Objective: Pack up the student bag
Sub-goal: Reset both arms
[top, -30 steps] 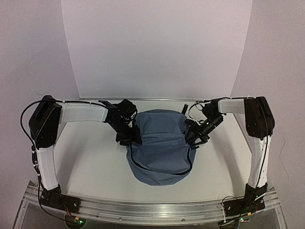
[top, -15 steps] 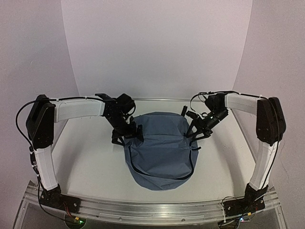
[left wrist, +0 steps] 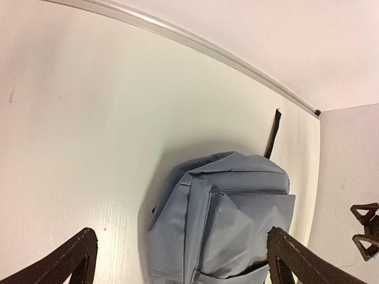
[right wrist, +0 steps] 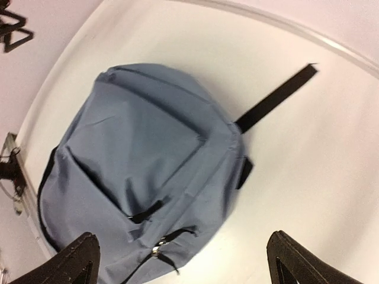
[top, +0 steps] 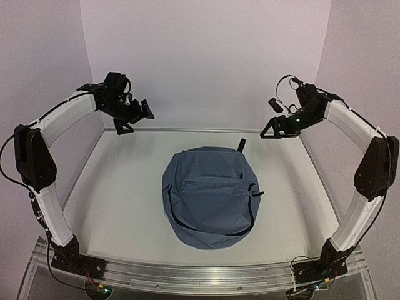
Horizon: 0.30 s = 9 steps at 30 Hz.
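Observation:
The student bag [top: 209, 197] is a slate-blue backpack lying flat in the middle of the white table, front pocket up, with its dark zippers drawn. It also shows in the left wrist view [left wrist: 231, 225] and the right wrist view [right wrist: 142, 165]. A black strap [right wrist: 275, 97] sticks out from its top towards the back wall. My left gripper [top: 136, 120] is open and empty, held high above the table at the back left. My right gripper [top: 273, 117] is open and empty, held high at the back right. Neither touches the bag. No books are in view.
The white table [top: 112, 200] is walled by white panels at the back and sides, with a metal rail [top: 200, 275] along the near edge. A silver zipper pull [right wrist: 155, 249] lies on the bag's side near its black trim.
Both grippers were low against the bag's left and right sides. They have let go and risen up and outward towards the back corners. The bag has settled flat.

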{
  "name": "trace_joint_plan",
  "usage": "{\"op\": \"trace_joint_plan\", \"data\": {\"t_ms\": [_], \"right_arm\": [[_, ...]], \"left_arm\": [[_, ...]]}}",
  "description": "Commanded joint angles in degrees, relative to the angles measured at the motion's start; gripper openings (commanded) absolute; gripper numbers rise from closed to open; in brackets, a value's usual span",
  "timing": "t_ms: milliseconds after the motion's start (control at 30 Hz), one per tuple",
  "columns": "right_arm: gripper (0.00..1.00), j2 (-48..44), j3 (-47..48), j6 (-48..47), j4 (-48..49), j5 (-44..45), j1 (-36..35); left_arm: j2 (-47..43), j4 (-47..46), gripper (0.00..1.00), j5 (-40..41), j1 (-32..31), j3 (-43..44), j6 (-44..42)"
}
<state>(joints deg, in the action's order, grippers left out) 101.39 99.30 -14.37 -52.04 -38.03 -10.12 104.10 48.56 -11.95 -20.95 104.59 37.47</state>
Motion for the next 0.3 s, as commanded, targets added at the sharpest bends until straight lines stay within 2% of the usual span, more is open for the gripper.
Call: {"op": "trace_joint_plan", "data": {"t_ms": [0,133,267], "right_arm": [[0.98,-6.0,-5.7,5.5,8.4,9.1,3.6],[0.98,-7.3,-9.6,6.1,8.5,7.3,5.4],[0.98,-9.9,-14.9,7.1,10.1,7.3,5.6]], "left_arm": [[-7.0,1.4,1.0,6.0,1.1,-3.0,-1.3],[-10.6,3.0,1.0,8.3,1.2,-9.5,1.9],[-17.2,-1.1,1.0,9.0,1.2,-19.0,5.7]]}}
